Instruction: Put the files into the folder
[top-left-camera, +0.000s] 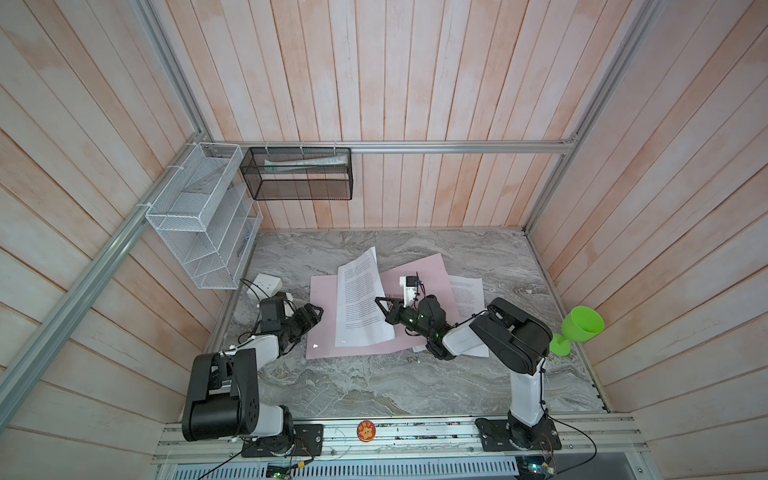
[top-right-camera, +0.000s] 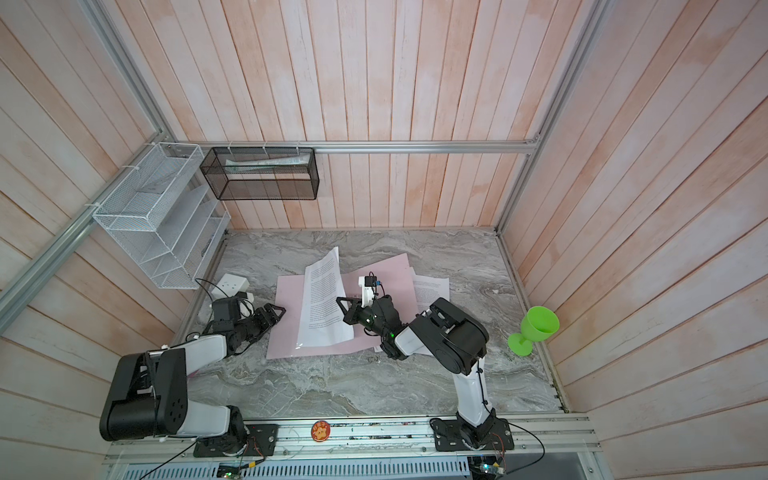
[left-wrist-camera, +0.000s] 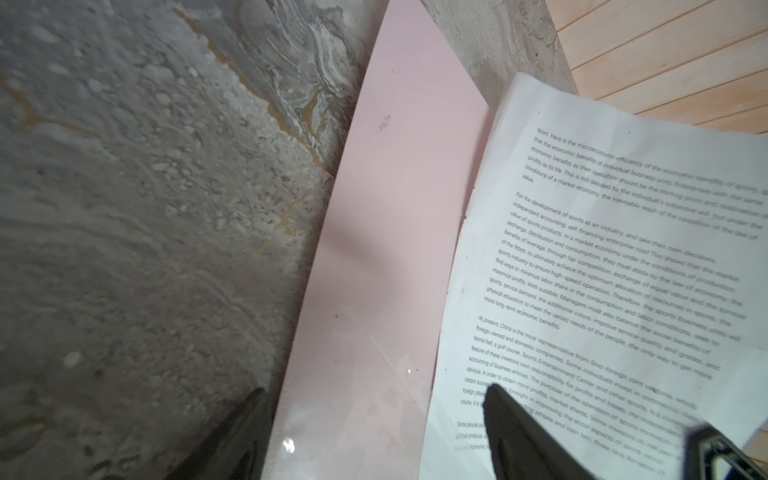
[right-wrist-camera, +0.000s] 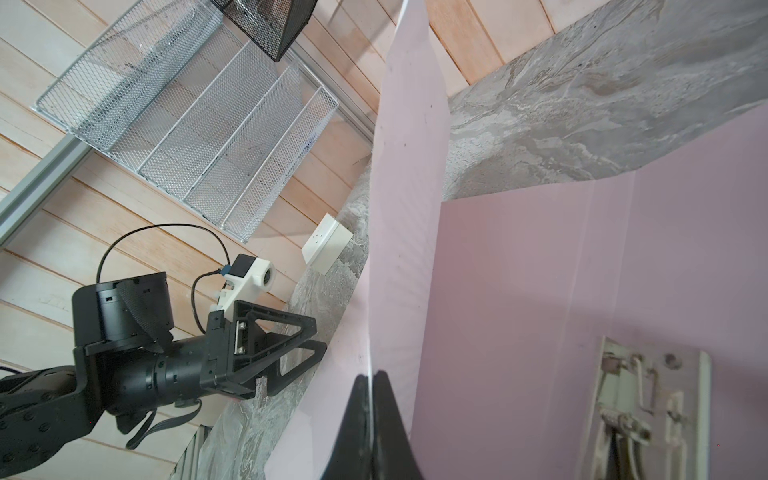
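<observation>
Right gripper: shut tight. It pinches the side edge of one white sheet between its two fingers.
Left gripper: wide open, with nothing in it. It hangs just by the left edge of the folder. In the left wrist view one finger shows over the gray desk and the other in front of the sheet's print.
Held sheet: one of the files. It bends in a curve. Its far end is lifted up off the folder and its near end rests on the pink. The black print faces the left gripper.
Folder: pink, lying open and flat in the middle of the desk. The held sheet covers part of its left half. The right arm reaches over its right half.
Clip: silver metal, on the inside of the folder, close to the right gripper.
Other files: more white printed sheets poke out at the folder's right side, partly hidden by the right arm.
Green cup: stands at the right edge of the desk, well apart from the papers.
White box: sits by the left edge of the desk, near the left arm.
Rack and basket: the white wire rack and the black mesh basket hang on the walls above the far left corner.
</observation>
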